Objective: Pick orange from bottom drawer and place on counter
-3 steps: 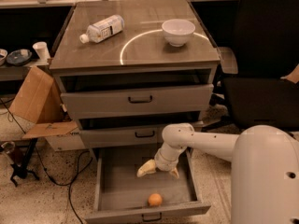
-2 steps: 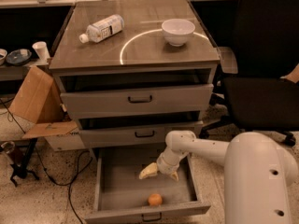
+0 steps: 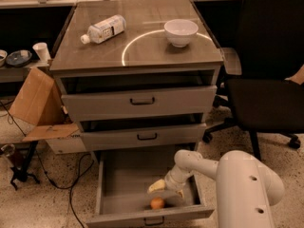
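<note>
Speckled floor. In the open bottom drawer the orange lies by the front panel, with the gripper just behind it, jaws' spread unclear. Beyond, the table bears a lying bottle and a white bowl.

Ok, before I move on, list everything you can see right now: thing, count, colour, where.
orange: 1, orange, on the bottom drawer's floor near its front
bottom drawer: 1, grey, pulled wide open
upper drawers: 2, grey, above it, each slightly open
counter: 1, glossy grey-brown, cabinet top with a white arc
bottle: 1, clear with white label, lying on its side on the counter's left
bowl: 1, white, upright on the counter's right
chair: 1, black, right of the cabinet
cardboard box: 1, brown, left of the cabinet
cup: 1, white, on the low surface at far left
arm: 1, white, reaching from lower right
pincer: 1, pale, inside the bottom drawer just behind the orange
</note>
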Robot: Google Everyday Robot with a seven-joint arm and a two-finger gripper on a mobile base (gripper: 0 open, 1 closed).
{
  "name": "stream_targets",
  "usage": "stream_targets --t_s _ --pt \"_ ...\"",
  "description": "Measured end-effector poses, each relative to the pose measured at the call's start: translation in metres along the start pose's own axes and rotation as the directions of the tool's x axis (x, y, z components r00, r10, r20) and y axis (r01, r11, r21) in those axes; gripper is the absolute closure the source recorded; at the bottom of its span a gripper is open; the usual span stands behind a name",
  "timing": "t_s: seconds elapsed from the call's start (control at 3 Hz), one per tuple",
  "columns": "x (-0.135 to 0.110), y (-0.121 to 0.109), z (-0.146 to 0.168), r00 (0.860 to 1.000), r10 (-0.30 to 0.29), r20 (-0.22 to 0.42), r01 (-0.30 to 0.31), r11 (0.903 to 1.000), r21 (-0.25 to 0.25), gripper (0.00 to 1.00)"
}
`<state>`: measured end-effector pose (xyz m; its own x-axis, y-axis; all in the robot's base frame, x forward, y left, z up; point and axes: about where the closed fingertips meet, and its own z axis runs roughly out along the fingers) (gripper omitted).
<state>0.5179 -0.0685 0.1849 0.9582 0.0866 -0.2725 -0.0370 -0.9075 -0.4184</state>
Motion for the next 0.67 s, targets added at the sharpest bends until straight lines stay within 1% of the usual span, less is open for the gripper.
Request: stream_targets --t_s 0.33,0.67 --pt "-0.006 0.004 0.029 1.000 -0.003 0.007 0.003 0.9997 0.025 0.00" --pt "-0.014 -0.013 0.047 0.999 -0.047 0.017 0.046 0.9981 0.041 0.00"
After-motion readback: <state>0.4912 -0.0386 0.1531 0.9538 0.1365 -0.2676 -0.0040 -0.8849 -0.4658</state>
